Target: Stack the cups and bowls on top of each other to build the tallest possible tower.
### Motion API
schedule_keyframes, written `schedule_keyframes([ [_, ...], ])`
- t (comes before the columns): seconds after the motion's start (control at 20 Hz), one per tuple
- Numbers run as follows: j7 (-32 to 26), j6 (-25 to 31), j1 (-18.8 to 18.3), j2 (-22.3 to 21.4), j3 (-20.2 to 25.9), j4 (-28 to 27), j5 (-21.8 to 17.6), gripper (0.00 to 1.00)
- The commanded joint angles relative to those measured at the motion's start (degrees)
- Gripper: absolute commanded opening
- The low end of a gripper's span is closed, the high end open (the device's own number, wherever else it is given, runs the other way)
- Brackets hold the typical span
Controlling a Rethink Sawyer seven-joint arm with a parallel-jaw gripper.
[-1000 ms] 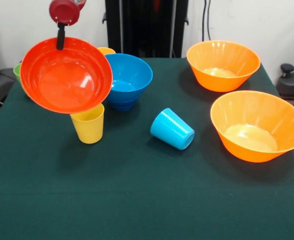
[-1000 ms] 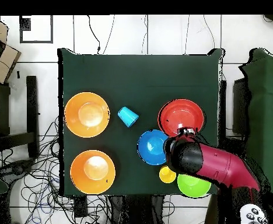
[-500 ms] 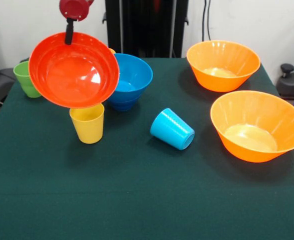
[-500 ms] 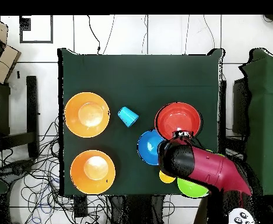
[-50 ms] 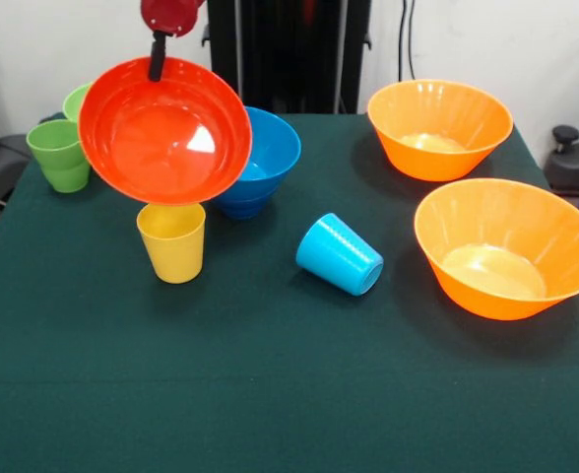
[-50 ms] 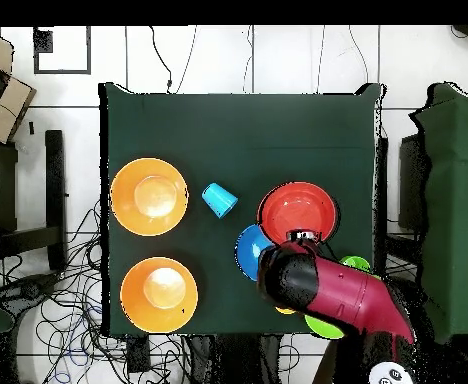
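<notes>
Front view, left to right: green cup [image 5: 60, 155] upright on worktop [image 5: 270, 394]. Pincer [image 5: 157, 61] clamped on far rim of red-orange bowl [image 5: 164, 130], held tilted, airborne above yellow cup [image 5: 173, 241]. Blue bowl [image 5: 260, 158] behind. Light blue cup [image 5: 340, 254] lay sideways. Two orange bowls [image 5: 506, 246] rightmost.

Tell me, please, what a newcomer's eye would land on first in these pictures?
Most likely the red-orange bowl, held tilted in the air by its rim in the gripper, above an upright yellow cup. Next, the two large orange bowls on the table's other side, and the light blue cup lying on its side between.
</notes>
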Motion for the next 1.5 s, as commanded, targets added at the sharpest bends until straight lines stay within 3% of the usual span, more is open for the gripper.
schedule_keyframes([
  [0.05,8.28,3.42,3.65,3.56,-0.79,2.86,3.75,0.00],
  [1.05,9.68,1.38,10.55,6.70,-6.76,5.66,9.85,0.00],
  [1.5,8.35,-0.68,11.39,6.02,-7.74,7.56,11.78,0.00],
])
